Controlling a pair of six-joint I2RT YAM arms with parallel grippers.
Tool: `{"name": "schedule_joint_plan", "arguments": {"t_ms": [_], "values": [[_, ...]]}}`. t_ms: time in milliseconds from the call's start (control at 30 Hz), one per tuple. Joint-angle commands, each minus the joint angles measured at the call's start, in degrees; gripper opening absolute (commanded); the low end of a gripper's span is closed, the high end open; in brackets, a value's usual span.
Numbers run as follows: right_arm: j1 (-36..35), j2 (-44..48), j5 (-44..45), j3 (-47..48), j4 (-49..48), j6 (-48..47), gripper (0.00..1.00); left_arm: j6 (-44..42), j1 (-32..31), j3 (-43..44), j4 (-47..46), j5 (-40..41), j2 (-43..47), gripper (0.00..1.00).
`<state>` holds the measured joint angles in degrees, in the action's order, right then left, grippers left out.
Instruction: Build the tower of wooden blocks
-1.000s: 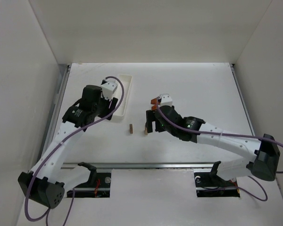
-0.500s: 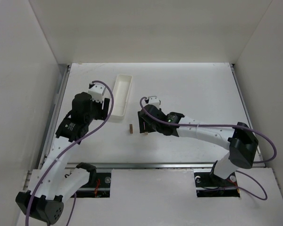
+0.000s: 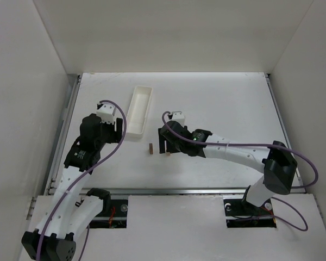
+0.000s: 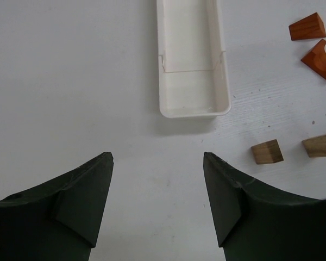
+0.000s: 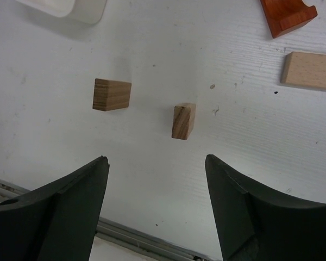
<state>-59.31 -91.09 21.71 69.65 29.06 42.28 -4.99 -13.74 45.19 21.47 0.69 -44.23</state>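
No arch stands in any view; the wooden pieces lie apart on the white table. Two small tan blocks [image 5: 112, 94] [image 5: 183, 121] stand just ahead of my right gripper [image 5: 156, 163], which is open and empty above the table. A longer tan block [image 5: 309, 70] and an orange-red piece [image 5: 287, 13] lie beyond them. In the top view the two small blocks [image 3: 150, 149] [image 3: 167, 154] sit by the right gripper [image 3: 168, 147]. My left gripper [image 4: 157, 163] is open and empty, short of the tray. Its view shows two orange-red pieces [image 4: 307, 27] [image 4: 320, 54] and two tan blocks [image 4: 267, 151] [image 4: 320, 145].
A long white tray [image 3: 139, 109] lies at the back left of centre; it looks empty in the left wrist view [image 4: 191, 103]. White walls enclose the table on three sides. A metal rail [image 3: 168, 191] runs along the near edge.
The left arm has pulled back leftward off the tray. The right arm has swung left and now covers the orange pieces in the top view. The blocks have not moved.
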Motion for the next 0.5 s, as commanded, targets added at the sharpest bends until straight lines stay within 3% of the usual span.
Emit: {"name": "schedule_joint_plan", "arguments": {"t_ms": [0, 167, 267, 467], "values": [[0.1, -1.3, -1.1, 2.9, 0.0, -0.4, 0.77, 1.0, 0.4, -0.4, -2.8, -1.8, 1.1, 0.65], [0.6, -2.8, -1.7, 1.2, -0.8, -0.4, 0.74, 1.0, 0.9, -0.4, -2.8, -1.8, 1.1, 0.66], [1.2, -5.1, -0.5, 3.8, 1.6, -0.4, 0.64, 0.5, 1.5, -0.4, -2.8, -2.4, 1.1, 0.66], [3.0, -7.2, -2.8, 4.4, -0.1, -1.6, 0.58, 0.5, 1.5, -0.4, -2.8, -2.4, 1.1, 0.66]]}}
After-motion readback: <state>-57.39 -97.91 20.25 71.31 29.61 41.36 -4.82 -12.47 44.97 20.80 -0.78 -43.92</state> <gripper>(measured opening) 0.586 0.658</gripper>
